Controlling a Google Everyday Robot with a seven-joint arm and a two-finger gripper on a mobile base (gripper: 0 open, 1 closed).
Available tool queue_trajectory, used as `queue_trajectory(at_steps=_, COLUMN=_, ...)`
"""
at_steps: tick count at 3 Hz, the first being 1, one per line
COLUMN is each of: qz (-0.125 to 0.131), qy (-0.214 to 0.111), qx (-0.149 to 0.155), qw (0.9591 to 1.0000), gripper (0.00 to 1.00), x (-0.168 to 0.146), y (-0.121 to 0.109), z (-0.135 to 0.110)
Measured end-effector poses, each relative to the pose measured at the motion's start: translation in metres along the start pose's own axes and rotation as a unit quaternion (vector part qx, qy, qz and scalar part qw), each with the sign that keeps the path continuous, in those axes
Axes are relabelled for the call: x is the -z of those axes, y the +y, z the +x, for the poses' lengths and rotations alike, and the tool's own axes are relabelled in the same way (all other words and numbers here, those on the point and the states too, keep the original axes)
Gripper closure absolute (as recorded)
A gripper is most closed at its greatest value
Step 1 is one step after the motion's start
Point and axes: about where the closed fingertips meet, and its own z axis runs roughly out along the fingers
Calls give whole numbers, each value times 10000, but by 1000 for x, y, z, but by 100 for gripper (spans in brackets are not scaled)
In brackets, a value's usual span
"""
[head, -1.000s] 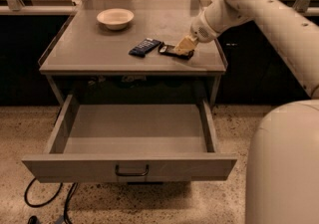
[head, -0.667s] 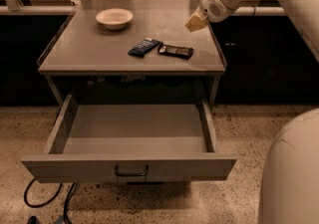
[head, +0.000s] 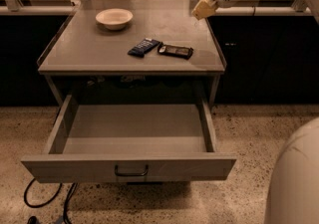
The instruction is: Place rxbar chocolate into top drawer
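The top drawer (head: 179, 167) is pulled out toward us, with a small dark handle in the middle of its front. Above and behind it is the grey counter (head: 94, 51). The rxbar chocolate (head: 175, 51) lies flat on the counter, toward the right. A dark blue bar (head: 143, 47) lies just beside it on the left. Farther back sits a pale bowl (head: 114, 18). The pincer (head: 203, 9) hangs over the counter's far right corner, well apart from both bars. I cannot tell if it is released or clenched.
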Motion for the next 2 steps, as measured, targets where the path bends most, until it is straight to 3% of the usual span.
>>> queue_trajectory(at_steps=2, qz=-1, qy=0, qx=0, qw=10000, gripper=35, x=0, y=0, z=0)
